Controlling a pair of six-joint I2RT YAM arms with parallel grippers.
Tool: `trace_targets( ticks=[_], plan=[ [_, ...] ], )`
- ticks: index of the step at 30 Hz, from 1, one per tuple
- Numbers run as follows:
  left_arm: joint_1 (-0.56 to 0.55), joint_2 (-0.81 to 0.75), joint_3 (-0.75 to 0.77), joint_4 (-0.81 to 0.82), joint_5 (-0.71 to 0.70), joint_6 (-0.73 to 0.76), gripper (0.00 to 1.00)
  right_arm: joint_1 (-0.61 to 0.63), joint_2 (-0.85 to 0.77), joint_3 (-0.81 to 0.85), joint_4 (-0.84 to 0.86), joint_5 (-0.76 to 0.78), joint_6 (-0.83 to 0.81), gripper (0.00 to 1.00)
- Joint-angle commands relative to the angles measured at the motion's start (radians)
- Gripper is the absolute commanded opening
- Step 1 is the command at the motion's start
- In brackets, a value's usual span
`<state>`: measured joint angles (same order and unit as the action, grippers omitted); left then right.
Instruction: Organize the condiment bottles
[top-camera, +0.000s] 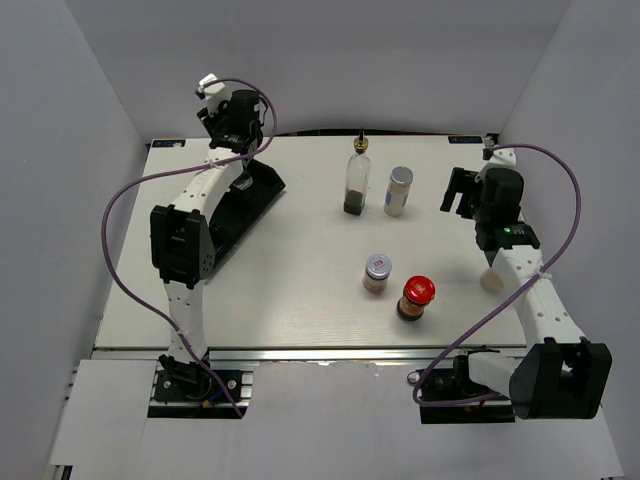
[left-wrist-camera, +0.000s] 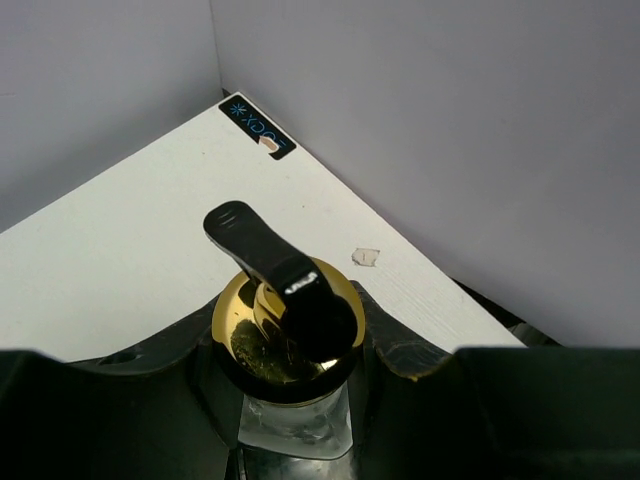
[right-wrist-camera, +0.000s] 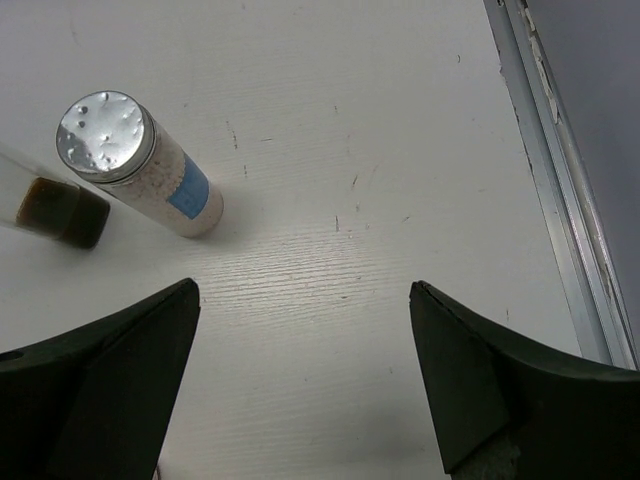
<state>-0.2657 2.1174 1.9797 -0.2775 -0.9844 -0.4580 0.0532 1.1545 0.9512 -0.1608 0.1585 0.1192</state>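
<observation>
Left wrist view: the left gripper (left-wrist-camera: 295, 430) has its fingers (left-wrist-camera: 120, 400) drawn in narrow on the neck of the held cruet (left-wrist-camera: 250, 335), one finger on each side just under its cap. The cap is a gold dome with a black lever spout that rises away from the fingers toward the far corner of the table (left-wrist-camera: 120, 250). Below the cap the neck is clear glass. Whether its base rests on anything cannot be told.

The right gripper (right-wrist-camera: 302, 290) has its fingers (right-wrist-camera: 100, 400) spread wide, with nothing but bare table between them. Beyond its left finger stands the shaker (right-wrist-camera: 150, 170), white with a blue label and a dimpled silver cap. Just beside the shaker, further left, is the standing cruet (right-wrist-camera: 60, 210), with dark brown liquid in its bottom.

In the top view there are five bottles in all: two cruets, one shaker and two short jars. The silver-lidded jar (top-camera: 377, 272) and the red-lidded jar (top-camera: 416, 297) stand near each other, closer to the arm bases than the right fingers. The red one is nearer the table's near edge. One black tray (top-camera: 262, 185) lies under the left arm, just on the base side of the left fingers.
</observation>
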Motion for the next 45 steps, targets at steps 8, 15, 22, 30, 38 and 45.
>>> trace_targets(
  ticks=[8, 15, 22, 30, 38, 45],
  plan=[
    [-0.001, -0.048, 0.033, 0.081, -0.088, -0.059, 0.2, -0.003, 0.004, 0.026, 0.015, 0.03, -0.015, 0.9],
    [-0.003, -0.022, 0.013, 0.09, -0.083, -0.056, 0.35, -0.003, 0.007, 0.031, 0.004, 0.073, -0.023, 0.89],
    [-0.009, -0.025, -0.031, 0.113, -0.088, -0.05, 0.7, -0.003, 0.002, 0.029, 0.001, 0.056, -0.021, 0.89],
    [-0.026, -0.049, -0.041, 0.081, -0.074, -0.027, 0.87, -0.004, -0.007, 0.026, 0.001, 0.047, -0.016, 0.9],
    [-0.036, -0.184, -0.123, 0.083, -0.037, -0.024, 0.98, -0.003, -0.022, 0.024, 0.0, 0.024, -0.013, 0.89],
    [-0.036, -0.378, -0.249, 0.133, 0.138, 0.012, 0.98, -0.003, -0.07, 0.006, 0.009, 0.024, 0.004, 0.9]
  ],
)
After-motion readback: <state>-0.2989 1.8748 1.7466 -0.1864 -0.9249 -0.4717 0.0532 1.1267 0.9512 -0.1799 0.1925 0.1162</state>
